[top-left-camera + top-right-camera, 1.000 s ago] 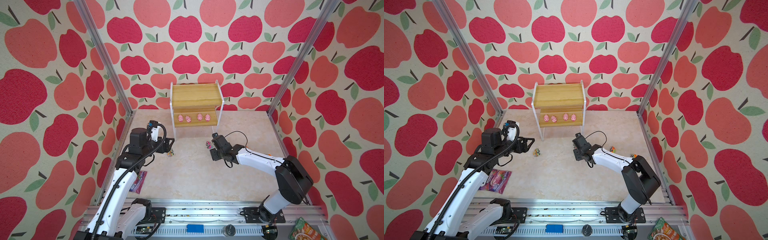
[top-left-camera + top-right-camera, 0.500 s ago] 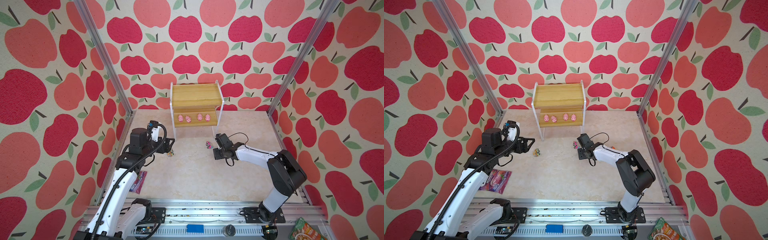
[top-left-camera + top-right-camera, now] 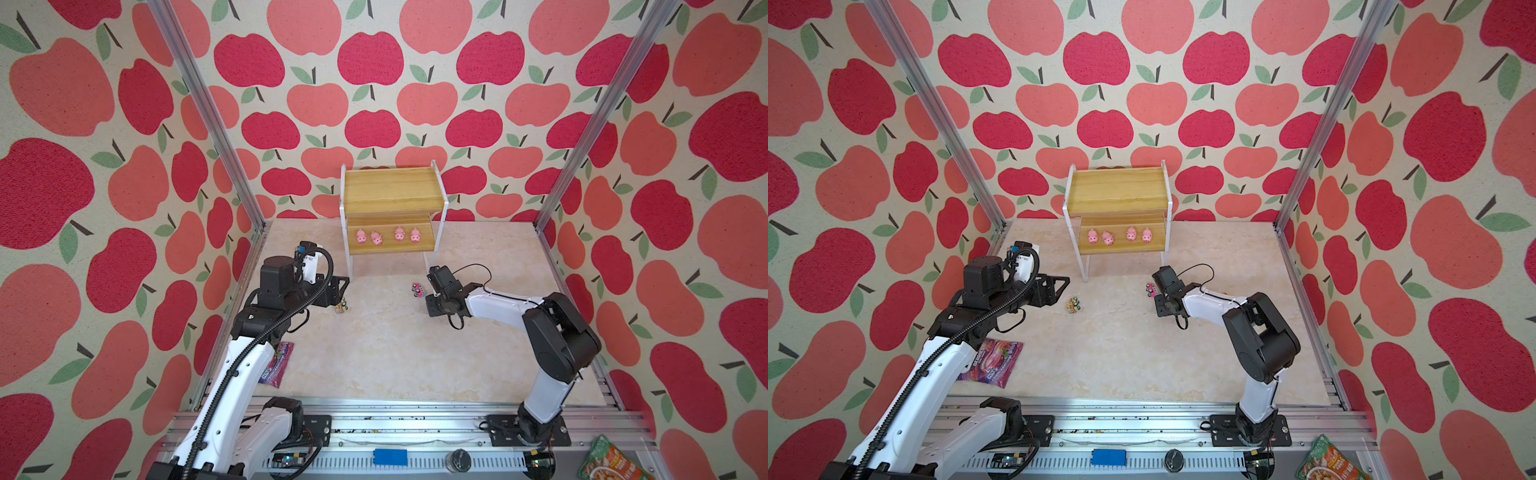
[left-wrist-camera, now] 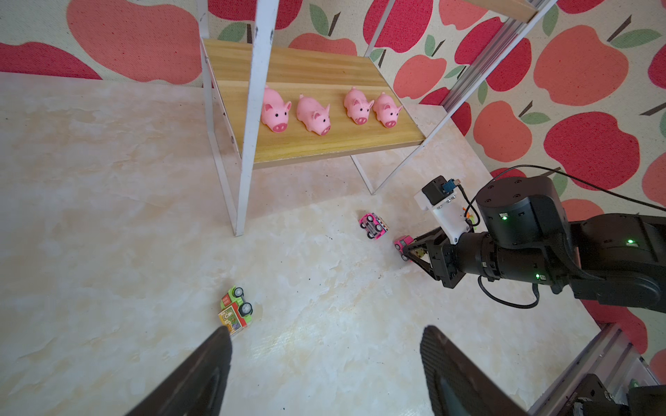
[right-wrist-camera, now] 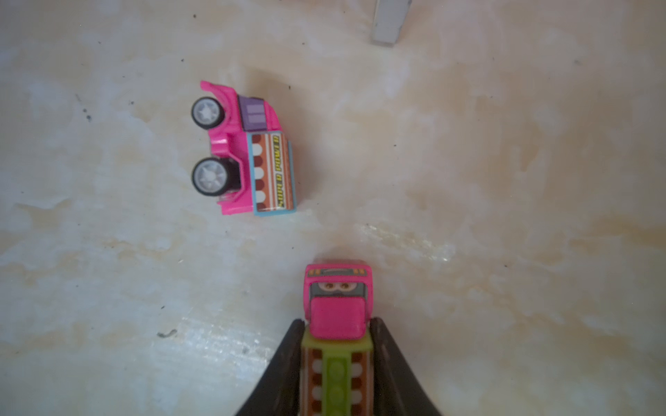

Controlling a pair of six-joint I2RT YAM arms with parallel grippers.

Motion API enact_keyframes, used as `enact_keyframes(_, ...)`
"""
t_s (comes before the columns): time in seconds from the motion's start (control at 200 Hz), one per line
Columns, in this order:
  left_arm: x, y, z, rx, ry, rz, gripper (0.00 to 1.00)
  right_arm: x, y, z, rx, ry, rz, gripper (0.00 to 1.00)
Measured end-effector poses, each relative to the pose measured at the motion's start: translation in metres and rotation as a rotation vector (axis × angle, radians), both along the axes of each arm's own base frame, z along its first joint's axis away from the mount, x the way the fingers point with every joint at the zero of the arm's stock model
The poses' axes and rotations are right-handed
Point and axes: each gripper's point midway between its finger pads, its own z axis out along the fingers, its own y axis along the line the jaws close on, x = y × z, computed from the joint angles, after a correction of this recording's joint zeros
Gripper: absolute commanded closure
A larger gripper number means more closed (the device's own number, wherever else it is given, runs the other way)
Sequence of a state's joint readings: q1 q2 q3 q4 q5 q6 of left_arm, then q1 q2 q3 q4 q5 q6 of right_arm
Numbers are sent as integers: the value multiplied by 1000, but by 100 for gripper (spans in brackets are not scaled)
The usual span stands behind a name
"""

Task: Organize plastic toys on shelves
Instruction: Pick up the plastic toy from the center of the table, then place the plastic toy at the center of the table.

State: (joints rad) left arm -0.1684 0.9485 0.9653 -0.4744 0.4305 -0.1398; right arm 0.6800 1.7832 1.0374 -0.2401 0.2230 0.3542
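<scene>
Right gripper [image 5: 337,326], wider a moment ago, now clamps the pink-and-green truck [image 5: 337,288] on the table [image 5: 504,180], ready for the shelf [image 3: 390,195]; left gripper [image 4: 326,331] hangs apart.

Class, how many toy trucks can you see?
3. A green-and-yellow plastic toy truck lies near the left gripper; a pink plastic truck lies on its side on the table; a pink-cabbed, green-bodied truck is clamped in the right gripper. Another may be hidden behind the right arm.
</scene>
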Motion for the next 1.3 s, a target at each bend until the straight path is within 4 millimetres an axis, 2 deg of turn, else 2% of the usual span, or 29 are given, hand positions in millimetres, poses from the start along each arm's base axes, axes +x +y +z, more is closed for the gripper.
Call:
enact_keyframes(0.1,0,0,0,0,0,0,15,-2,-1,9,4,-19,17,72)
enact_keyframes(0.25,0,0,0,0,0,1,15,-14,0,36,21,-75,87,72)
enact_keyframes(0.345,1,2,0,2,-1,7,15,-29,16,52,44,-104,185,72)
enact_keyframes(0.455,2,4,0,2,-1,14,15,-49,43,58,68,-116,324,71)
enact_keyframes(0.6,3,7,0,2,0,26,15,-76,75,49,82,-93,493,71)
enact_keyframes(0.916,5,13,-2,3,4,45,15,-104,122,16,40,-50,703,70)
enact_keyframes(1.116,5,14,-3,3,6,49,15,-116,132,4,20,-47,769,66)
enact_keyframes(1.301,6,14,-4,3,9,50,15,-114,136,4,28,-76,785,51)
